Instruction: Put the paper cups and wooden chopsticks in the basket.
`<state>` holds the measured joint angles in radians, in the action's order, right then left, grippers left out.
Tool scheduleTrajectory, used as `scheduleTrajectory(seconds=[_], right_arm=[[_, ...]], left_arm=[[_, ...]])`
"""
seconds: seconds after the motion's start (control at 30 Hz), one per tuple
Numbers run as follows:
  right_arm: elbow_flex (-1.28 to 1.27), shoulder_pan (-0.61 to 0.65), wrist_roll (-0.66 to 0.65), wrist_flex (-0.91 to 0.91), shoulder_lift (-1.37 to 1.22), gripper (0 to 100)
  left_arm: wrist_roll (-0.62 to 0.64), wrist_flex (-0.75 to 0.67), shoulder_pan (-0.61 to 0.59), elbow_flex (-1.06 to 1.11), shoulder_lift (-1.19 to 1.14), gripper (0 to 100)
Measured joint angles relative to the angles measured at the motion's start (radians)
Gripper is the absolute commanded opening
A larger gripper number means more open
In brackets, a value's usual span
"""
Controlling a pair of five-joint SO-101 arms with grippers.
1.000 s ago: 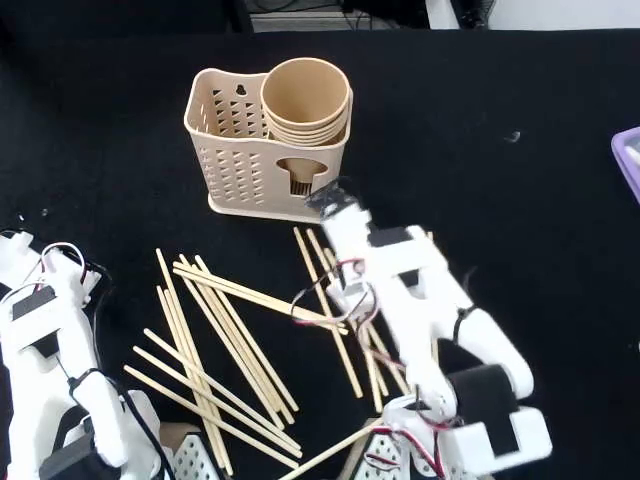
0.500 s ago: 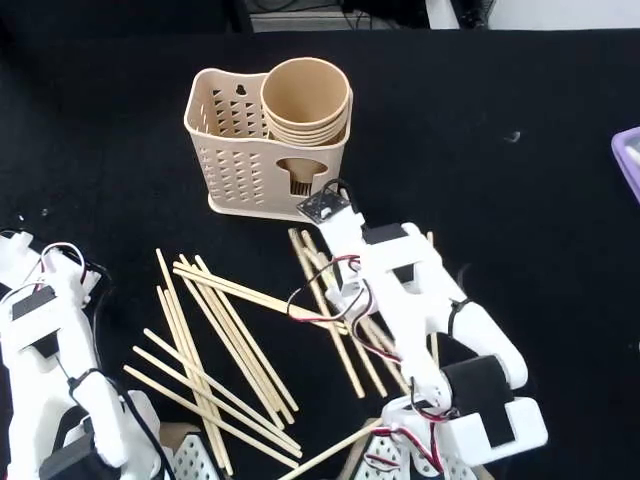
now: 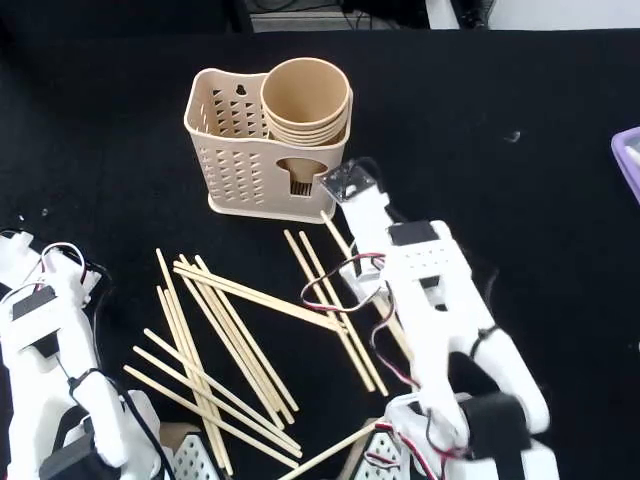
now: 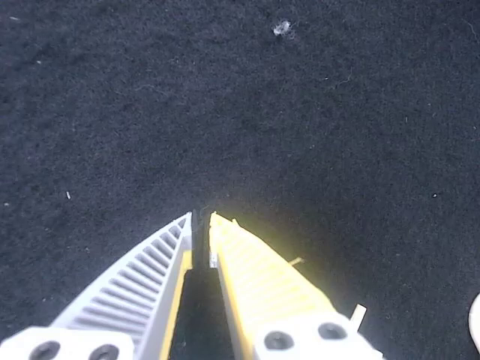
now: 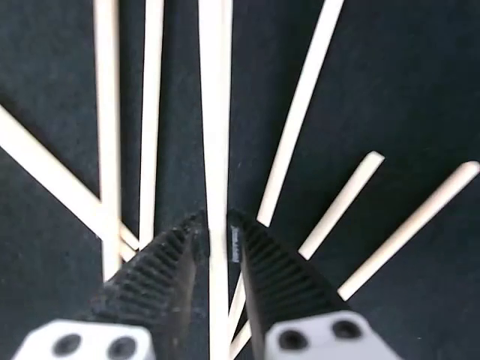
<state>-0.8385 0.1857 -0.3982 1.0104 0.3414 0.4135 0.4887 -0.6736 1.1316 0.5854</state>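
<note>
A beige perforated basket (image 3: 240,150) stands at the back of the black table with a stack of paper cups (image 3: 307,95) in its right compartment. Several wooden chopsticks (image 3: 225,340) lie scattered in front of it. My right arm (image 3: 425,285) stretches over the right-hand chopsticks toward the basket. In the right wrist view my right gripper (image 5: 215,221) is shut on a chopstick (image 5: 215,112) that looks thicker and nearer than the loose ones (image 5: 300,127) around it. Its far end (image 3: 333,228) points at the basket's front right corner. My left gripper (image 4: 201,219) is shut, holding nothing, over bare black cloth.
My left arm (image 3: 45,345) sits at the lower left edge of the table. A purple container (image 3: 628,155) pokes in at the right edge. Loose chopsticks cover the middle front of the table (image 3: 500,120), whose back right is bare cloth.
My right arm has shut its gripper on a chopstick and risen a little; the chopstick's far end now sits nearer the basket's corner. The left arm has not moved.
</note>
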Motion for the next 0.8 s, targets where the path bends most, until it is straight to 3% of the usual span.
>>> scheduleTrajectory(seconds=[0.3, 0.5, 0.8], right_arm=[[0.138, 0.006, -0.002, 0.267, 0.221, 1.1], [0.233, 0.020, -0.003, 0.311, 0.345, 1.1], [0.554, 0.242, 0.140, 0.358, 0.470, 1.1]], left_arm=[[0.000, 0.000, 0.000, 0.000, 0.000, 5], [0.000, 0.000, 0.000, 0.000, 0.000, 5], [0.000, 0.000, 0.000, 0.000, 0.000, 5]])
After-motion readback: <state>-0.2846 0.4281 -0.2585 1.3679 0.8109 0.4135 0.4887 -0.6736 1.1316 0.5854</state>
